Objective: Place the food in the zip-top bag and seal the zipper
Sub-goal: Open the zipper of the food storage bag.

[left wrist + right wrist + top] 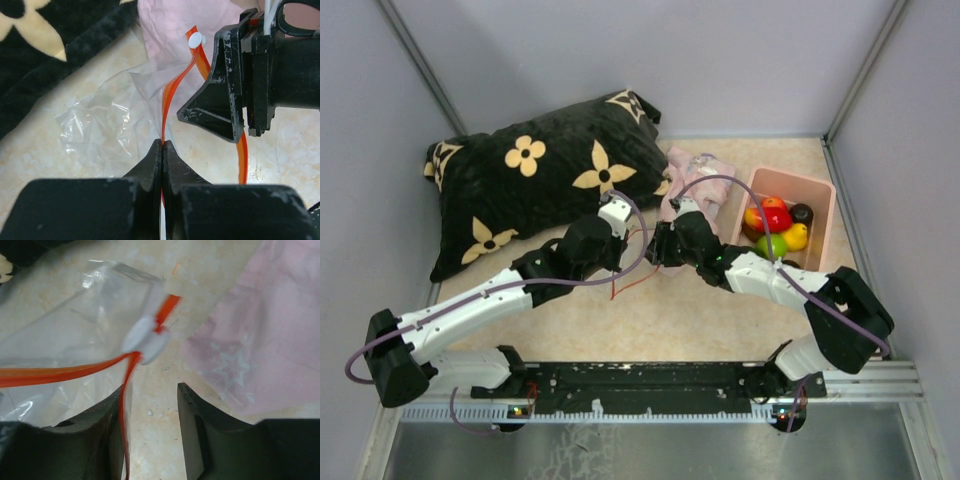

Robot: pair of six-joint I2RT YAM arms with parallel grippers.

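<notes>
Two grippers of mine meet at the mouth of the bag, close in front of my arms. My left gripper (163, 150) is pressed fully together and pinches the orange zipper (172, 95) between its tips. My right gripper (150, 392) has its jaws apart. One lip of the zipper runs along the inner face of one finger, but nothing is clamped there. The white slider (145, 340) sits on the strip just beyond these fingers.

The clear bag (100, 125) hangs crinkled from my left gripper, above the table (620, 320), and I can see nothing inside it. I judge that the step in hand is opening the mouth, because the two lips already part near the slider. The next move, I think, asks my right gripper to take the free lip and draw it gently away from the left one. A hard pull could slip the thin strip out of the pinch.

Just beyond the slider lies a pale pink cloth (260, 330). Further to the right stands the pink bin (823, 215), which holds all the fruits (772, 215): red-and-yellow, green, yellow and dark brown. None is in the bag yet. Farthest, at the left, rests a black pillow (540, 180) with cream flowers.
</notes>
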